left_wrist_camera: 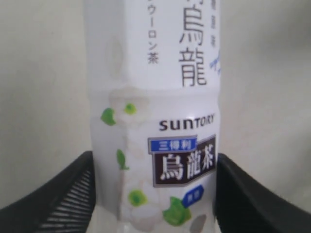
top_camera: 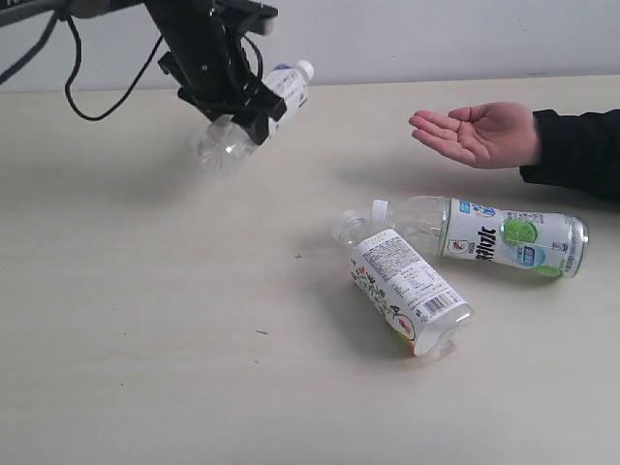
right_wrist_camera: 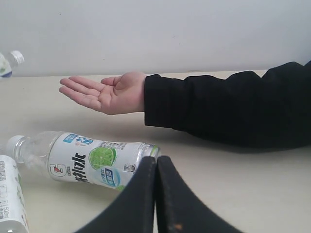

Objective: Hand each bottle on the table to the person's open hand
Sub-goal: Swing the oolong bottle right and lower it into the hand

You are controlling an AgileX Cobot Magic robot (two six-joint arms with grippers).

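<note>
Left claw (top_camera: 242, 108) clamped on white-capped bottle (top_camera: 288, 87), aloft upper left. Right claw (right_wrist_camera: 156, 189) pressed together, empty. Lime-label bottle (top_camera: 504, 237) and text-label bottle (top_camera: 407, 286) lie centre-right on worktop (top_camera: 116, 339). Step: delivery. Next: carry rightward over open hand (top_camera: 475, 134), lower into palm, release.

Tea bottle (top_camera: 288, 90) aloft; others (top_camera: 407, 286) perhaps touching

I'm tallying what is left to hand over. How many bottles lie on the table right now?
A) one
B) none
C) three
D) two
D: only the lime bottle and the text-label bottle lie on the table; the tea bottle is held in the air by the left fingers.
</note>
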